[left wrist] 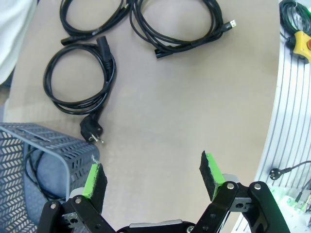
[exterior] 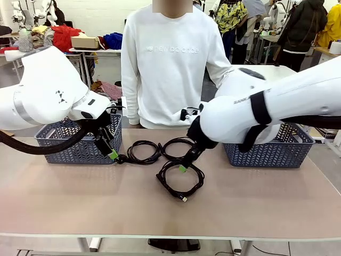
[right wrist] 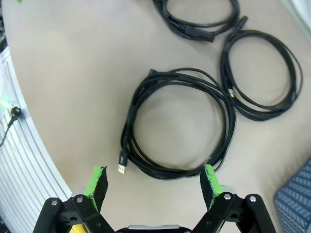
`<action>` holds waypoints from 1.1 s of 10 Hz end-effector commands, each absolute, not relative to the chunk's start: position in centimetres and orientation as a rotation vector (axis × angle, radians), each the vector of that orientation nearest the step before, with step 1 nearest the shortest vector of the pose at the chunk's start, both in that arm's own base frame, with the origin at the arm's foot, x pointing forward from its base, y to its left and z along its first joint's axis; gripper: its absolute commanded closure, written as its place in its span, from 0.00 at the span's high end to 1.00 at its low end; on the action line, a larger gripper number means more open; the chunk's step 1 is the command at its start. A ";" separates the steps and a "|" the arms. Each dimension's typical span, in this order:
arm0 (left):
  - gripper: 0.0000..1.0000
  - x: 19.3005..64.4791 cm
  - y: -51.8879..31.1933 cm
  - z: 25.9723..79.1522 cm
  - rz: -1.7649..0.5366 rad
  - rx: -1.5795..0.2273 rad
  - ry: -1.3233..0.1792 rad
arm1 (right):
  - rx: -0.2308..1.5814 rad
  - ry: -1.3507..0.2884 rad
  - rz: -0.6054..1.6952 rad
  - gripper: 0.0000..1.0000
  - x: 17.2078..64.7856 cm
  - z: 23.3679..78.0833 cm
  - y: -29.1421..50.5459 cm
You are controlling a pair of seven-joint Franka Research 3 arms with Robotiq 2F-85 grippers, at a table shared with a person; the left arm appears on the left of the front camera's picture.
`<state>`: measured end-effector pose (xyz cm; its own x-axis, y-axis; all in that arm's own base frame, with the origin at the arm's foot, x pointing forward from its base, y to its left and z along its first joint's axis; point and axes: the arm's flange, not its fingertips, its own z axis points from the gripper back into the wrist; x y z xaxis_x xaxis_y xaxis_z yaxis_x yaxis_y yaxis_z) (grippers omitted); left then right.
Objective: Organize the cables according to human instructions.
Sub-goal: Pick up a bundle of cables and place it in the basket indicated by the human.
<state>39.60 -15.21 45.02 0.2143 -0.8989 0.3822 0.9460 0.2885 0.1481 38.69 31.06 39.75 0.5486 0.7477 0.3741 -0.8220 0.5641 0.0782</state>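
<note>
Three black coiled cables lie mid-table. The front coil [exterior: 176, 193] ends in a small silver connector; my open right gripper [exterior: 184, 166] hangs well above the table, beside the coil, and the coil [right wrist: 131, 116] lies right ahead of the fingers [right wrist: 153, 180]. Two more coils [exterior: 143, 161] [exterior: 165, 152] lie behind it. My left gripper [exterior: 112, 153] is open and well above the table, near the left basket's front corner. Ahead of the left gripper [left wrist: 151, 177] lies a coil with a chunky plug [left wrist: 111, 73]. A dark cord [left wrist: 26, 165] shows inside that basket. The human [exterior: 168, 58] stands at the far side.
A grey slotted basket [exterior: 58, 152] stands at the table's left, and a matching one [exterior: 266, 154] at the right, partly behind my right arm. Bare tabletop runs along the near edge. Other people and cluttered tables are far behind.
</note>
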 end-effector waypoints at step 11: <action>1.00 39.5 -15.2 45.1 -1.276 -0.122 -0.435 | 0.144 -0.131 0.991 1.00 40.4 33.6 39.6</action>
